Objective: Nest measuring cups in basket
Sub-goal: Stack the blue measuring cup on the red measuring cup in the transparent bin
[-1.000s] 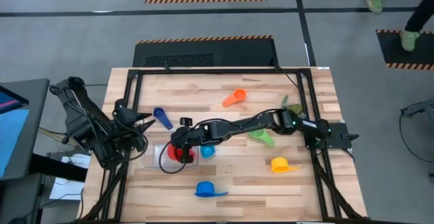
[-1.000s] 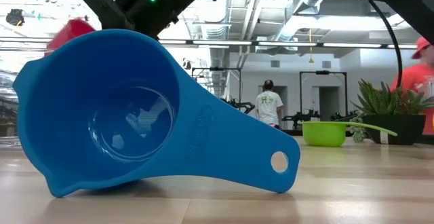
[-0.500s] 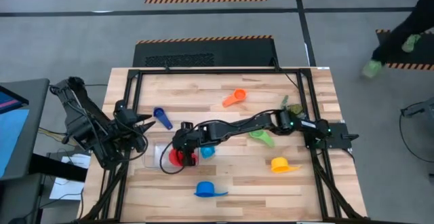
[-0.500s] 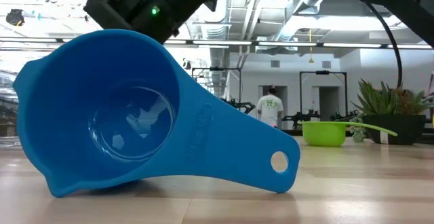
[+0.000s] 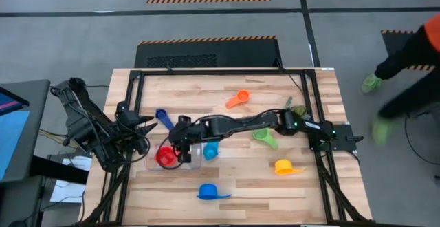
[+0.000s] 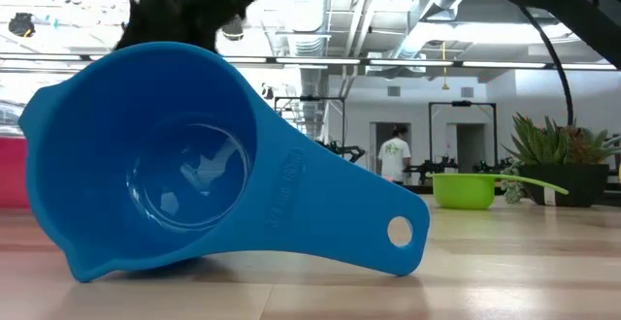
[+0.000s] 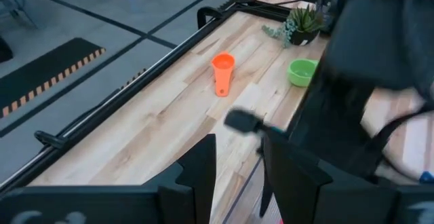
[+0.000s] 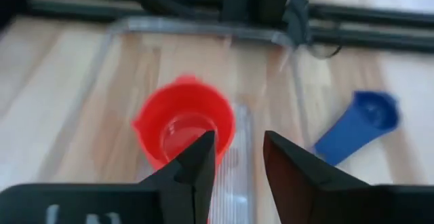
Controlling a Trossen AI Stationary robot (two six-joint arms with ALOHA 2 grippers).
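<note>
High view: right hand (image 5: 180, 146), fingers apart, hovers over basket (image 5: 152, 164) holding red cup (image 5: 165, 157); light-blue cup (image 5: 210, 150) just beside.

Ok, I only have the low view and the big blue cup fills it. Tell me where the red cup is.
Observer: The red cup sits upright inside the basket, towards its left end.
Operator: Give me the right gripper.
Observer: The right gripper hovers over the basket beside the red cup, fingers open, holding nothing.
Operator: Report the left arm.
Observer: The left gripper waits at the table's left edge, near the dark blue cup.
</note>
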